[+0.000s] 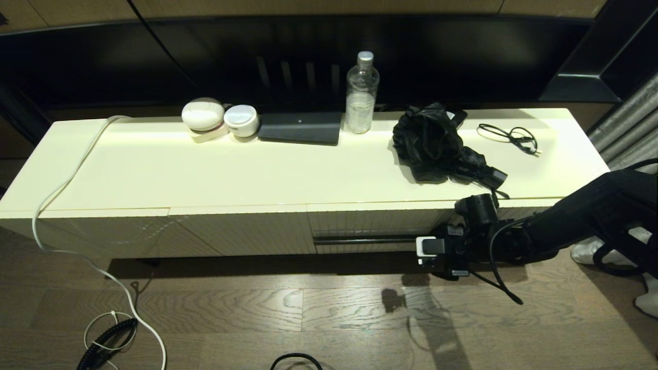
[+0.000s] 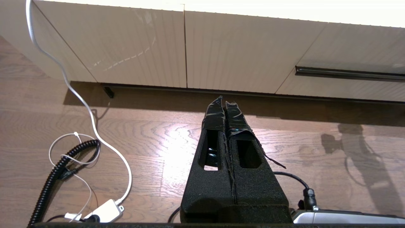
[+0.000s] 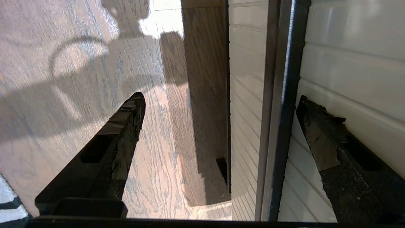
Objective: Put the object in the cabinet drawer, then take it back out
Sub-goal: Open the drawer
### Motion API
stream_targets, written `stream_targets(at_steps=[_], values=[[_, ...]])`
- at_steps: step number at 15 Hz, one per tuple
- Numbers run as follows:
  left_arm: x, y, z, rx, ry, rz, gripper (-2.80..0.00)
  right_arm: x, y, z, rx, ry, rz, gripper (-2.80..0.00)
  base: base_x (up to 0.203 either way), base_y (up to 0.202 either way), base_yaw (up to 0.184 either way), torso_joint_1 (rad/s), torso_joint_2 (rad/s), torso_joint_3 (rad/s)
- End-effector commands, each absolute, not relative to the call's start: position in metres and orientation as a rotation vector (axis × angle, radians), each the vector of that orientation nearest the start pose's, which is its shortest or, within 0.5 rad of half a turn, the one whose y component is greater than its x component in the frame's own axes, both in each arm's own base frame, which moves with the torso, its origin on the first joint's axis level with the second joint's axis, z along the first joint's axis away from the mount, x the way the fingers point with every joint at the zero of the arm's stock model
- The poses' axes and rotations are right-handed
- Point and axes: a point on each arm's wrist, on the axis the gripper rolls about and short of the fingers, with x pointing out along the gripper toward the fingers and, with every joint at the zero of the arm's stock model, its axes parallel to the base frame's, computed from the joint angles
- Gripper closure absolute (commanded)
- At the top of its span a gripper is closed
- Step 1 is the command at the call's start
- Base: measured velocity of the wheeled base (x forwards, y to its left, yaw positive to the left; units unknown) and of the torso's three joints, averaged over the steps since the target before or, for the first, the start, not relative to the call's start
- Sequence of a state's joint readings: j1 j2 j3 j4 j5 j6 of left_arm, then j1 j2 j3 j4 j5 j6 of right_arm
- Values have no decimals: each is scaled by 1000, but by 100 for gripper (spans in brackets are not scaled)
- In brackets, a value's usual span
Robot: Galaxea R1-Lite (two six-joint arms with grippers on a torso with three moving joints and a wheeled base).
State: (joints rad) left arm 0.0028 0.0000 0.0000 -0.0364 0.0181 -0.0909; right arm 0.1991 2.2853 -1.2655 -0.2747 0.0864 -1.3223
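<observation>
Right pincer [image 3: 218,104] spread wide at drawer [image 1: 370,223] handle groove [image 3: 278,110] — arm low, reaching leftward; left pincer [image 2: 224,103] closed, parked.

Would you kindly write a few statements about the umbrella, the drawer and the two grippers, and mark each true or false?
1. The umbrella lies on the cabinet top. True.
2. The drawer is pulled open. False: it is closed.
3. The right gripper is open, at the drawer's handle groove. True.
4. The left gripper is open. False: it is shut, over the floor.
5. The bottle lies on its side. False: it stands upright.
</observation>
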Motion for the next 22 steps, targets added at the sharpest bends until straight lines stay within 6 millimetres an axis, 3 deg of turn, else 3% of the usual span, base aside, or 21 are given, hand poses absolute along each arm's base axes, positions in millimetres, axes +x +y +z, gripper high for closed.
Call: stream_targets(at_steps=[1,7,12,22], values=[[-23,0,79,-92,-38,18,0,418,86,42,-1293,470,739,-280,0,0,0,0,0,0],[-23,0,79,-92,-39,20,0,417,86,35,-1288,490,753,-280,0,0,0,0,0,0],[-23,0,79,-92,-39,20,0,400,87,37,-1279,524,794,-280,0,0,0,0,0,0],[-23,0,79,-92,-39,20,0,376,81,5,-1261,611,853,-280,0,0,0,0,0,0]])
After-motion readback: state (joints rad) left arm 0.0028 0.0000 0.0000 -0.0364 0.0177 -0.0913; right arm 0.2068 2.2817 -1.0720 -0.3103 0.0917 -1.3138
